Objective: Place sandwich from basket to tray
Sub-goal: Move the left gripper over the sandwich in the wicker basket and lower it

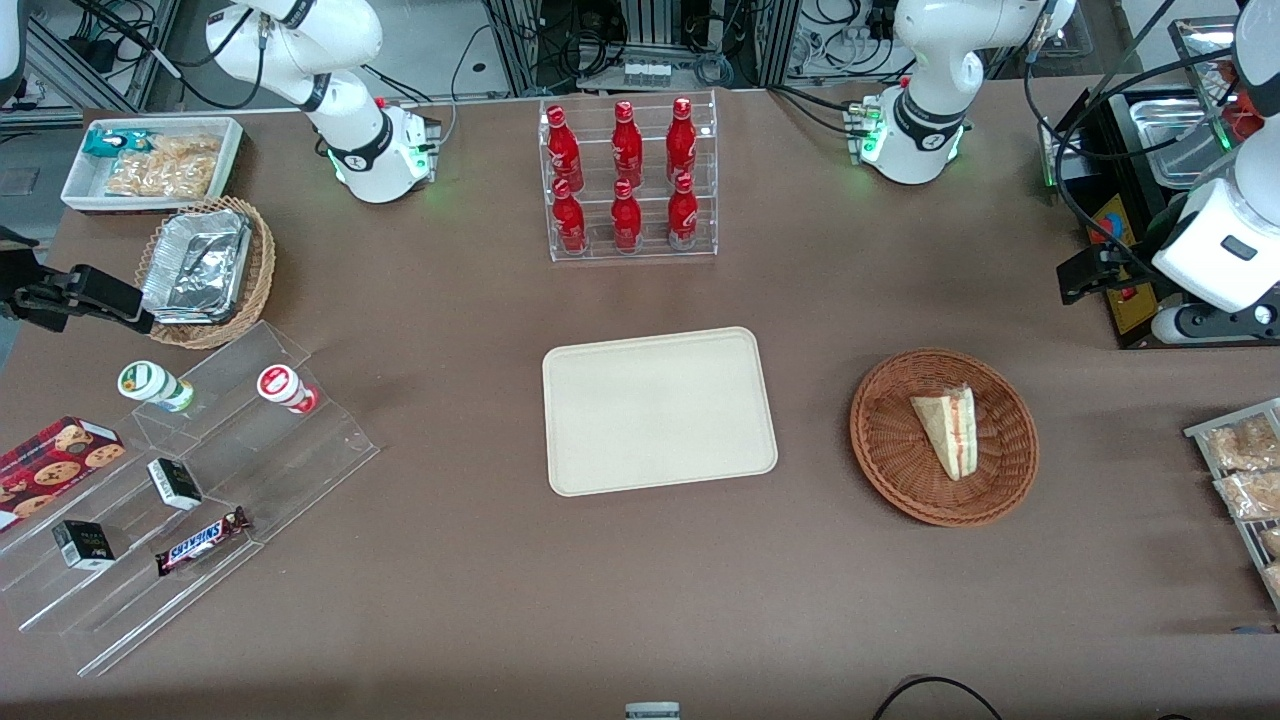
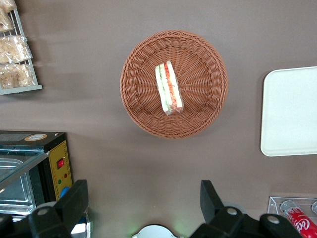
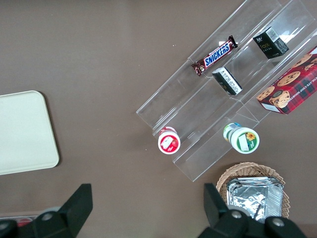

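toward the parked arm's end of the brown table (image 1: 420, 560), a clear stepped display (image 1: 190, 500) carries a snickers bar (image 1: 201, 540), small boxes and two yogurt cups. at the middle of the table lies the tray (image 1: 660, 410), cream and bare, with a clear rack of red bottles (image 1: 628, 180) farther from the front camera. toward the working arm's end sits the basket (image 1: 890, 440), near the tray but apart from it, and the sandwich (image 1: 947, 431) lies in it, filling edge up. the gripper (image 2: 143, 208) hangs high above the table, off the basket's edge, its fingers (image 2: 74, 201) spread wide apart and holding nothing.
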`<act>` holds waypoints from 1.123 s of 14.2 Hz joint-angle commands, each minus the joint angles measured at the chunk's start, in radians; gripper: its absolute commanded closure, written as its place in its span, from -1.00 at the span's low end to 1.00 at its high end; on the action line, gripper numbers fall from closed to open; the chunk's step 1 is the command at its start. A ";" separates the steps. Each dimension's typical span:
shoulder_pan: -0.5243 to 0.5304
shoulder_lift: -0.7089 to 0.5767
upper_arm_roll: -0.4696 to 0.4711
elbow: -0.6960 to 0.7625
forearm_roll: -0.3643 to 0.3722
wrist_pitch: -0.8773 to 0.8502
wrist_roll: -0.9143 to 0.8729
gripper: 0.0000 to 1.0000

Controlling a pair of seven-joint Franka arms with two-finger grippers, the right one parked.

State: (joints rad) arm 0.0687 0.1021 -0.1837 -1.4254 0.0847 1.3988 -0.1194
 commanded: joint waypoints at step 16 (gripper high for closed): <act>0.020 0.148 0.000 -0.407 0.015 0.475 -0.196 -1.00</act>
State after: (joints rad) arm 0.0769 0.2920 -0.1752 -1.7109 0.0916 1.7600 -0.2596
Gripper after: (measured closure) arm 0.000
